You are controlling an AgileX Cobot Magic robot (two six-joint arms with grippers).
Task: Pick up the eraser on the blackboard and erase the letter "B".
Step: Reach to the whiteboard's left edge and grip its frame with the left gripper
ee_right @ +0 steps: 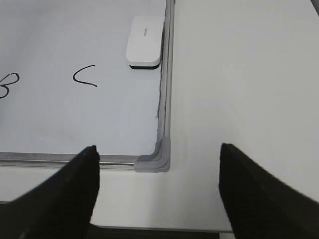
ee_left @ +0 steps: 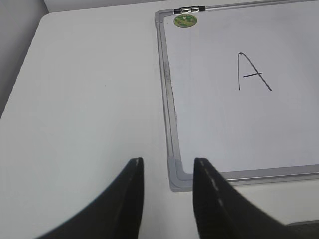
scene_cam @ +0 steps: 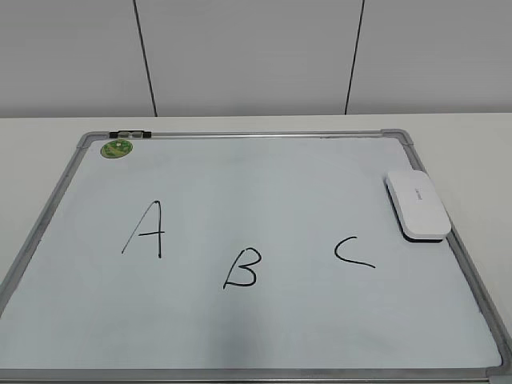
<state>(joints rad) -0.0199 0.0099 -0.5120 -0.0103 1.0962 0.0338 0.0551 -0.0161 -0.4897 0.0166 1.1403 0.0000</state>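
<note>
The blackboard (scene_cam: 264,172) is a white board with a grey frame, lying flat on the table. The black letter "B" (scene_cam: 241,268) sits between a black "A" (scene_cam: 146,230) and a black "C" (scene_cam: 353,251). The white eraser (scene_cam: 416,204) lies on the board's right edge; it also shows in the right wrist view (ee_right: 144,41), far from the jaws. My right gripper (ee_right: 158,154) is open wide and empty above the board's near right corner. My left gripper (ee_left: 167,167) is open and empty above the board's near left corner (ee_left: 177,180). Neither gripper shows in the exterior view.
A round green magnet (scene_cam: 117,148) and a small black-and-silver clip (scene_cam: 130,134) sit at the board's far left corner. The white table (ee_left: 84,99) extends to the left of the board and to its right (ee_right: 244,74). A pale wall stands behind.
</note>
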